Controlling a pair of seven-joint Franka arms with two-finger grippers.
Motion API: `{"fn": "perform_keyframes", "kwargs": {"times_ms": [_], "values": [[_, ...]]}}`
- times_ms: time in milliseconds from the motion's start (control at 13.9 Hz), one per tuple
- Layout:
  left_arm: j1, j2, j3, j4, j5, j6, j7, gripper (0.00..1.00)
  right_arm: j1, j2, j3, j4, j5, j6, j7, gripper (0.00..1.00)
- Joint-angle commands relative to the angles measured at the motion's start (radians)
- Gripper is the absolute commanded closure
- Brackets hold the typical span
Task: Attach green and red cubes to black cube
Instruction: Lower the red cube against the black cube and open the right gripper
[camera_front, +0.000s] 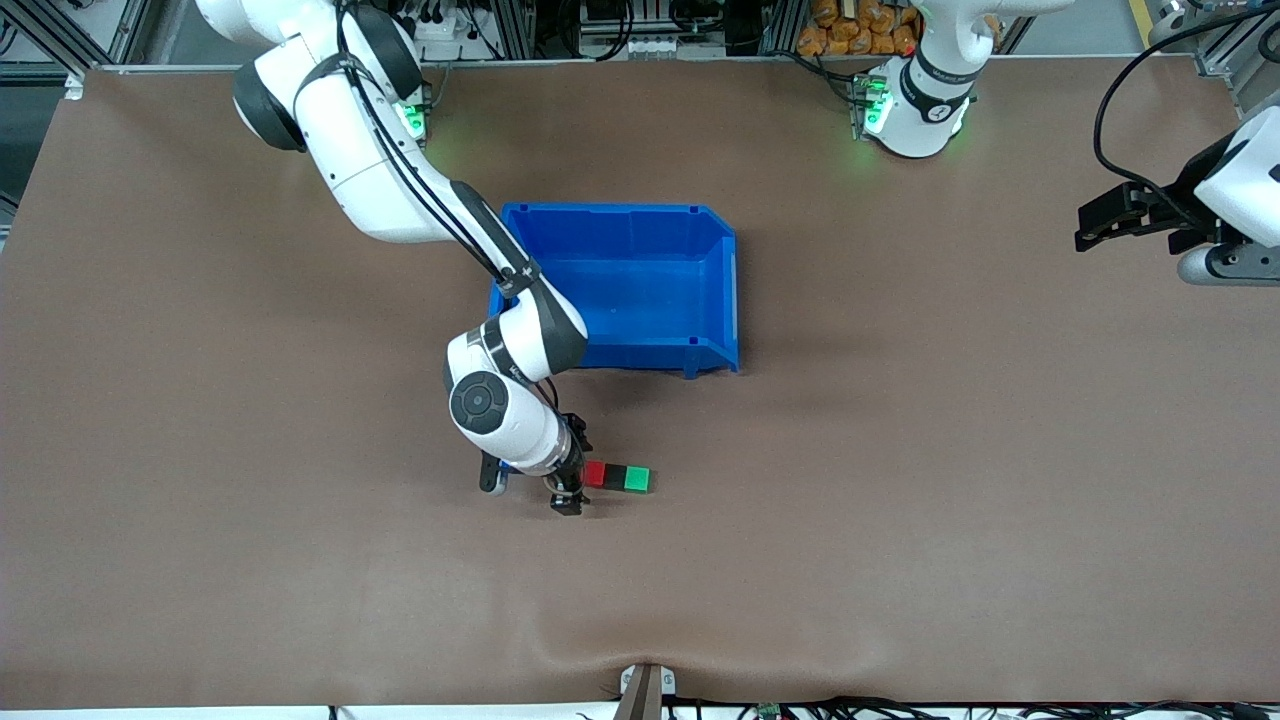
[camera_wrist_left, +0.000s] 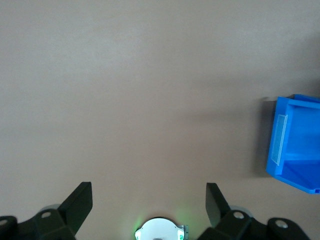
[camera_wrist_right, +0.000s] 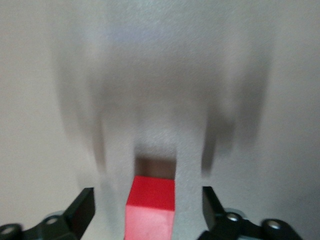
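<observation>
Bench (camera_front: 900, 520) fills the front view. Blue bin (camera_front: 640, 290) sits at frame centre, w/ the right arm crossing its corner. Left gripper (camera_front: 1125, 222), upper right of frame, waits w/ fingers (camera_wrist_left: 80, 202) spread wide, holding nothing. Right gripper (camera_front: 572, 470), lower centre, fingers (camera_wrist_right: 82, 210) open, straddles the red cube (camera_front: 595, 474). Red cube, black cube (camera_front: 614, 476) & green cube (camera_front: 637, 479) touch in one row, below the bin in frame.
</observation>
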Motion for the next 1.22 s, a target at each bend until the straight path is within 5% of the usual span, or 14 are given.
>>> {"fn": "perform_keyframes", "kwargs": {"times_ms": [0, 1150], "values": [[0.002, -0.015, -0.004, 0.000, -0.011, -0.015, -0.006, 0.00, -0.010, -0.027, 0.002, 0.003, -0.011, -0.054, 0.018, 0.00], [0.002, -0.015, -0.004, 0.000, -0.011, -0.015, -0.005, 0.00, -0.084, -0.102, 0.002, 0.026, -0.016, -0.229, -0.070, 0.00]]}}
